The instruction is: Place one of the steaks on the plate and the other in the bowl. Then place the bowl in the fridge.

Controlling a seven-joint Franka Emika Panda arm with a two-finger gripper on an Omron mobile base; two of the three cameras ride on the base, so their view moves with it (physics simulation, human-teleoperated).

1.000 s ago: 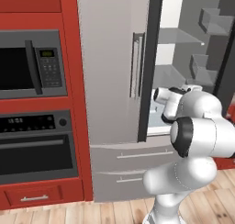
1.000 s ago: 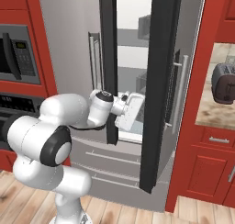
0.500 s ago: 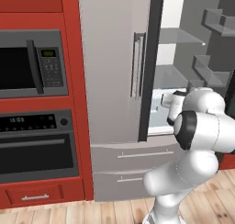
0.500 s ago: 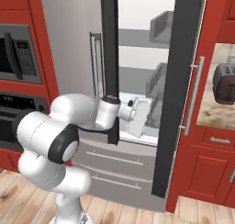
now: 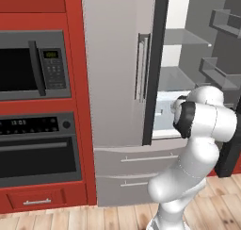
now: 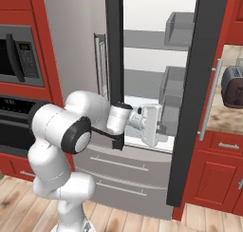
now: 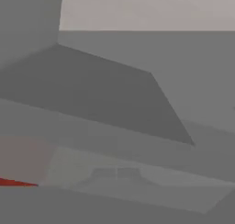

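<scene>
Reaching into the open fridge, the gripper is pressed together; hand view shows grey inner shelves.

From behind the arm's left we are looking forward at the fridge, its open interior lying at two o'clock, the wall oven at nine; from behind its right we are facing the same open fridge at twelve; the hand camera is peering, very near, onto grey inner shelves.
</scene>
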